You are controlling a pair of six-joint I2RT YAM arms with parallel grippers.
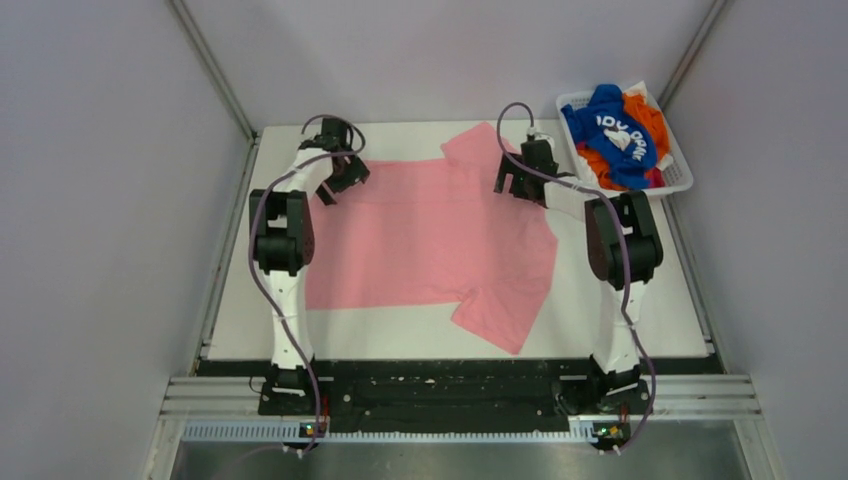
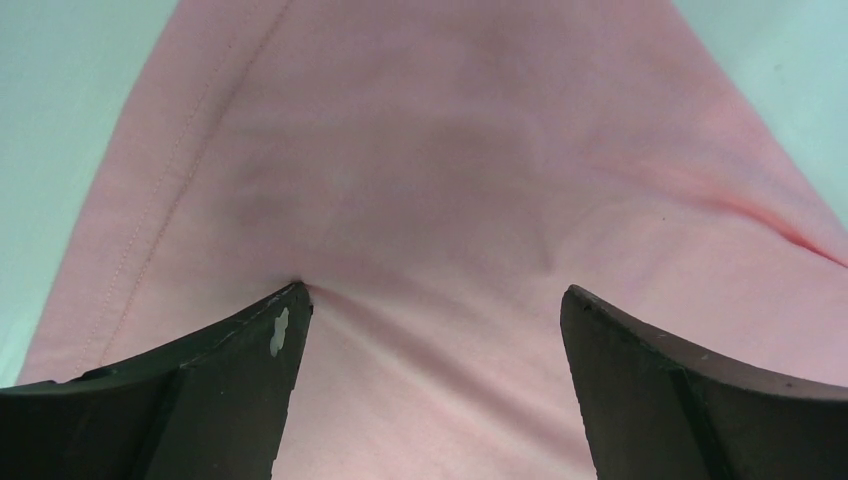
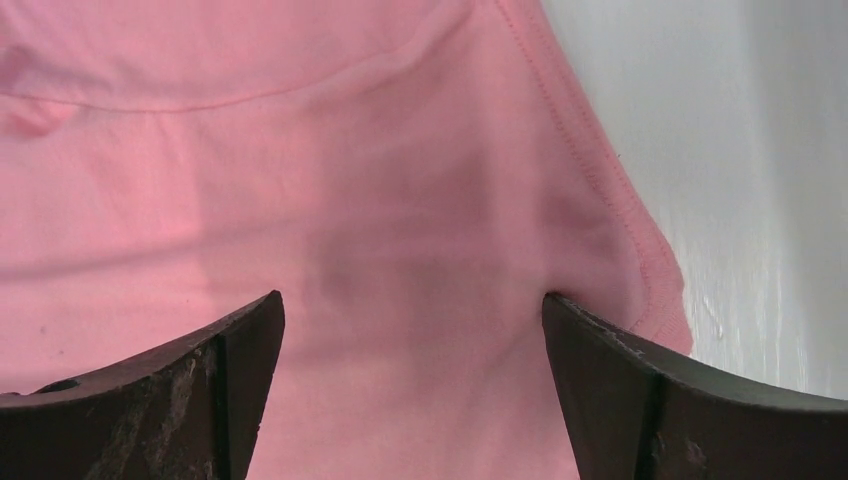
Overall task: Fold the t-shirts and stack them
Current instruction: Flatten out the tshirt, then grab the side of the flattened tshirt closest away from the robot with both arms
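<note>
The light pink t-shirt (image 1: 430, 235) lies spread flat on the white table. My left gripper (image 1: 340, 180) is open at the shirt's far left corner, its fingertips pressing on the pink cloth (image 2: 430, 180). My right gripper (image 1: 515, 178) is open at the far right side near a sleeve, its fingertips on the cloth (image 3: 400, 200) beside a hemmed edge. Neither gripper holds anything. The royal blue t-shirt (image 1: 615, 130) with white lettering and the orange t-shirt (image 1: 600, 165) lie bunched in the basket.
The white slatted basket (image 1: 676, 178) stands at the table's far right corner. Bare table (image 1: 240, 320) shows left of and in front of the shirt. Grey walls close in on both sides.
</note>
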